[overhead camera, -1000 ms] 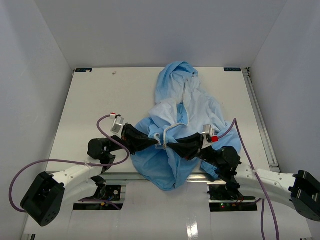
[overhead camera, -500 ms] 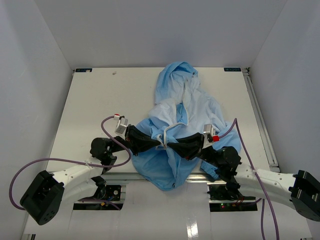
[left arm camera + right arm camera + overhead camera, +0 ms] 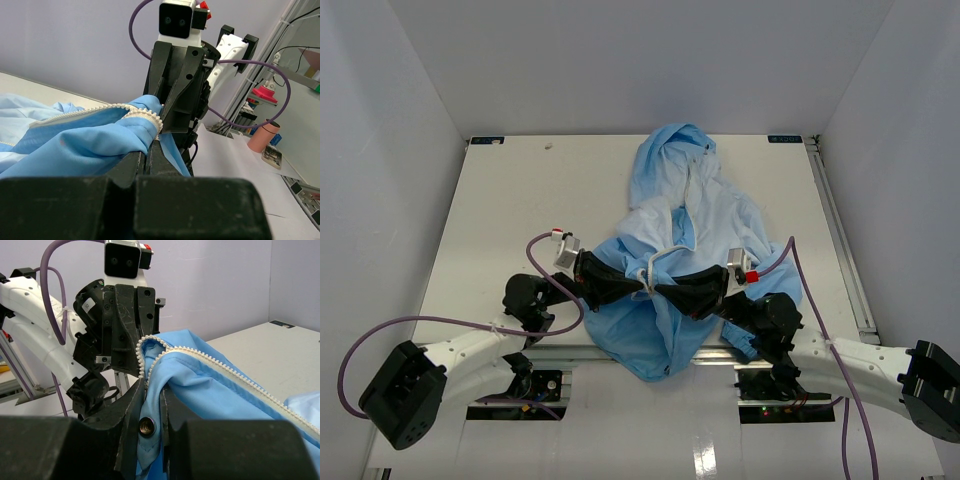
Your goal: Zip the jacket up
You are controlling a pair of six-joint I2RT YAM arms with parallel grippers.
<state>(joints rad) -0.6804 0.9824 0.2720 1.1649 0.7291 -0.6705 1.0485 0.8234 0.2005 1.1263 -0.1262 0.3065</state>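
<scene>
The big light blue thin hooded jacket [image 3: 705,215] lies on the flat white table [image 3: 500,200], near the front. The left gripper [image 3: 638,287] and right gripper [image 3: 660,291] each pinch its bumpy white zipper edges [image 3: 215,362]. I think they should bring the ends together evenly and slowly.

Light blue hooded jacket [image 3: 685,215] crumpled, unzipped, on table [image 3: 500,200], hem overhanging near edge.

No legible text anywhere, apparently.
</scene>
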